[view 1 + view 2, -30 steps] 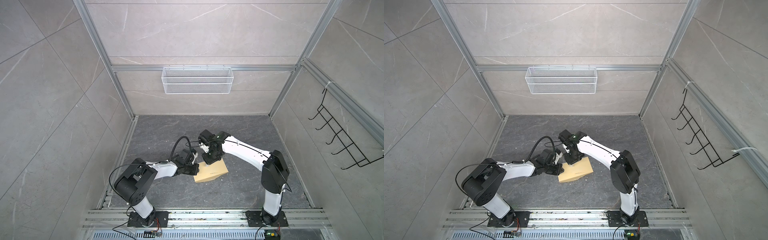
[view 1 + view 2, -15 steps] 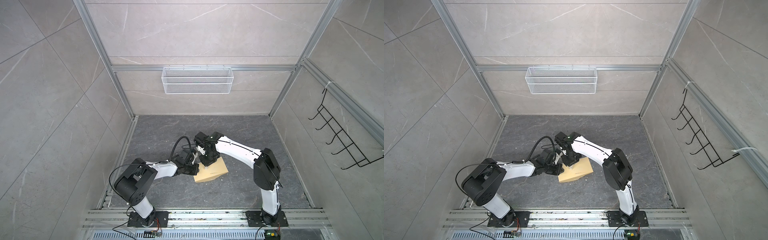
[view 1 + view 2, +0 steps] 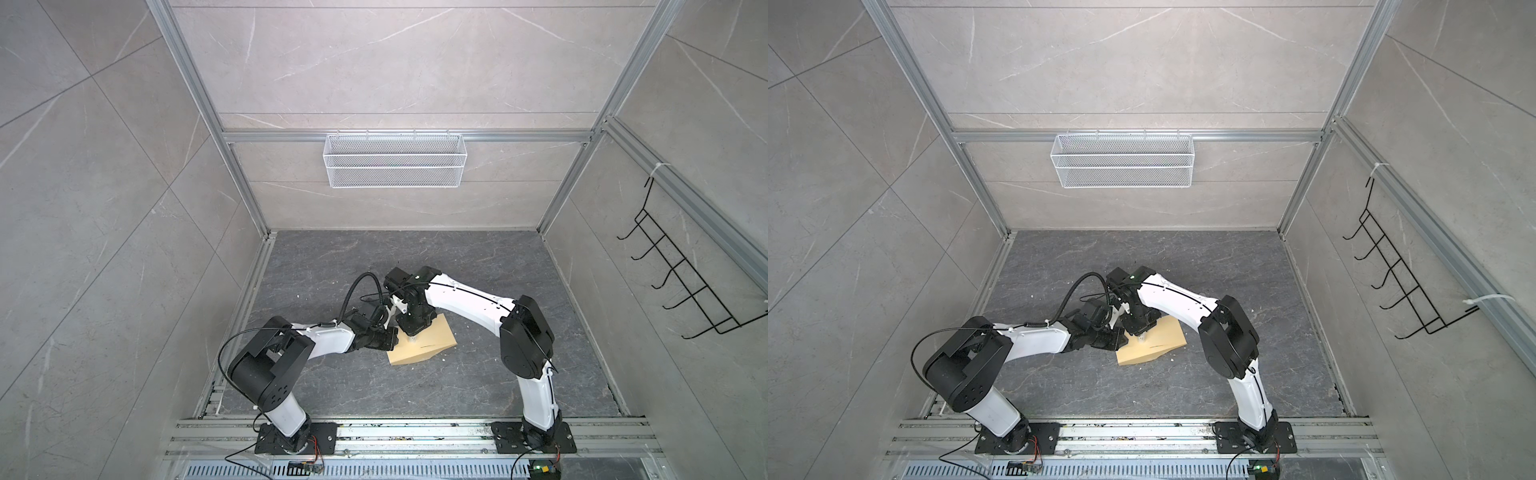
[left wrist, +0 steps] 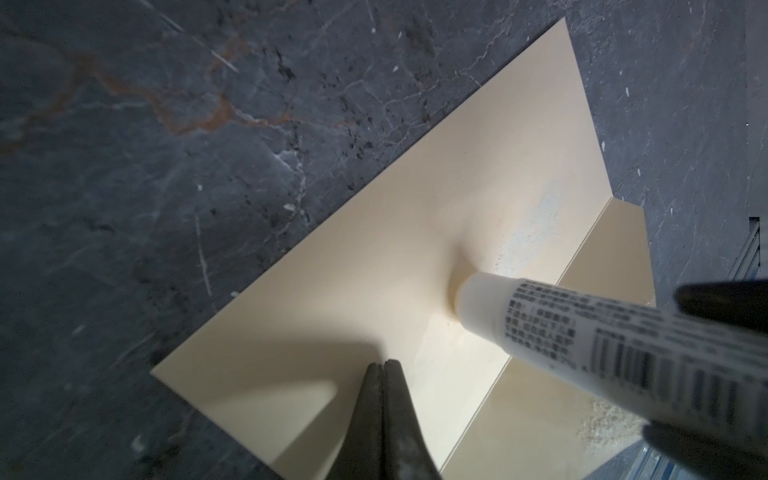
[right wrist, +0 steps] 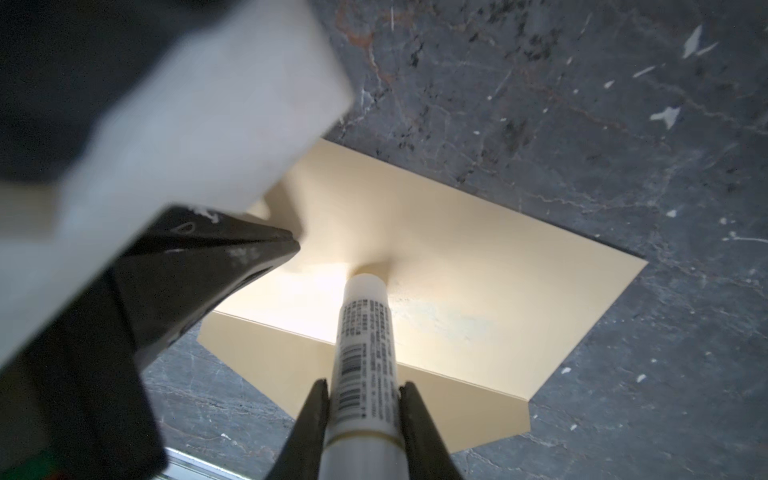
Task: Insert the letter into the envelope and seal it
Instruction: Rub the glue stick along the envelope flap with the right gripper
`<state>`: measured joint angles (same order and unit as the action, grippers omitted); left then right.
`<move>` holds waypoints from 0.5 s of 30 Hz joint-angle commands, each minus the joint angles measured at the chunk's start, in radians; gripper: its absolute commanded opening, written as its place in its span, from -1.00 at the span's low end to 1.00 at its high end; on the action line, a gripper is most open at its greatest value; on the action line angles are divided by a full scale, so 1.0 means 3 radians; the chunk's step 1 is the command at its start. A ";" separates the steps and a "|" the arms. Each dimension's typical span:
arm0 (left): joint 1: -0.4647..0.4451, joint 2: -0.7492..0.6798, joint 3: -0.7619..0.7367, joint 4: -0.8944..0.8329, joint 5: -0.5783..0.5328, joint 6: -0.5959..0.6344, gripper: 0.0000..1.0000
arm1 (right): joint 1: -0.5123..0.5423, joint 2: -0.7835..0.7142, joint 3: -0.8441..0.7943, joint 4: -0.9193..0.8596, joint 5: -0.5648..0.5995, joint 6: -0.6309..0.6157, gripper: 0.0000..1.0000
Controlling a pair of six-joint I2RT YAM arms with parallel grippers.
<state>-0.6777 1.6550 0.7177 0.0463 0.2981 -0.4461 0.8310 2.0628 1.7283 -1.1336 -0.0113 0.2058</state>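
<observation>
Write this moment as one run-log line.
stage: gluing | right gripper: jaws clamp glue stick, tip on envelope | left gripper: jaws shut, over envelope | flap: open

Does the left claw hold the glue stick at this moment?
No, the left claw is shut with nothing in it; the right claw grips the glue stick.

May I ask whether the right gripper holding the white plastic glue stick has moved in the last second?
Yes: in a top view the right gripper moved slightly down over the unmoved tan paper envelope.
</observation>
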 commanded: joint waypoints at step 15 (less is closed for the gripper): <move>-0.0007 0.0244 -0.0110 -0.0335 -0.0162 0.0027 -1.00 | 0.0015 0.0042 -0.0059 -0.0199 0.0343 -0.0096 -1.00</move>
<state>-0.6769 1.6585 0.7177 0.0540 0.3012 -0.4458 0.8356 2.0651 1.7271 -1.1458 0.0311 0.1940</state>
